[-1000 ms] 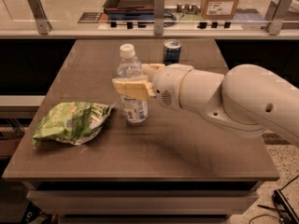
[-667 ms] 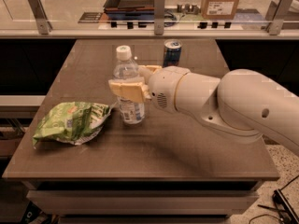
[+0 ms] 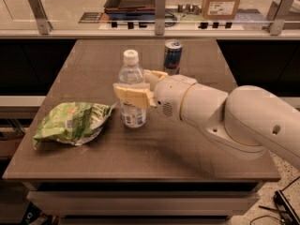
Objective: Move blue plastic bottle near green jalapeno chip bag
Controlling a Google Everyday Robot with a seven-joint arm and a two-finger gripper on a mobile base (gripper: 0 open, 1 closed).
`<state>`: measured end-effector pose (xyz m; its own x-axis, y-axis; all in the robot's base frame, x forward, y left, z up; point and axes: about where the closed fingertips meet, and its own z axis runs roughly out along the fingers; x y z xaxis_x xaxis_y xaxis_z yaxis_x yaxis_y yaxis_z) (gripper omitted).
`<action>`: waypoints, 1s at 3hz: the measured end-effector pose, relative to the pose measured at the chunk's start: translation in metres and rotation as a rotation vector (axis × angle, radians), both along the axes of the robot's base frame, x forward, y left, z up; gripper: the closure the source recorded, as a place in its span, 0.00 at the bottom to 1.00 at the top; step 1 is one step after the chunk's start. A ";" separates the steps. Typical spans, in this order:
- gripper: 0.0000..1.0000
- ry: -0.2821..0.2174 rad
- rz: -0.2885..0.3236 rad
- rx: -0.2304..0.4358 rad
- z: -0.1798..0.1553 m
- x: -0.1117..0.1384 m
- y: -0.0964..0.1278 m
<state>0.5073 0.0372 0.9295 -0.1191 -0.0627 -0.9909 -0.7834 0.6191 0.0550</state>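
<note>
Clear plastic water bottle (image 3: 133,115), white-capped, judged light, thin-walled, crushable; clasped mid-body by cream gripper (image 3: 132,82), closed around it.

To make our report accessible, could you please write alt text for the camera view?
The robot's gripper clasps the upright blue plastic bottle on a brown table, close beside the crumpled green jalapeno chip bag. A blue-and-silver drink can stands farther back.

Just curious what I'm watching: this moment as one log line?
gripper: over table centre, shut on blue plastic bottle | bottle: upright beside green jalapeno chip bag | drink can: behind, apart
</note>
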 end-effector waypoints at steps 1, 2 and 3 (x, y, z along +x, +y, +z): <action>0.83 -0.002 0.002 -0.001 0.001 -0.001 0.001; 0.59 -0.004 0.005 -0.003 0.002 -0.002 0.003; 0.36 -0.006 0.009 -0.005 0.003 -0.002 0.005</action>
<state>0.5050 0.0427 0.9322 -0.1130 -0.0685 -0.9912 -0.7889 0.6126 0.0476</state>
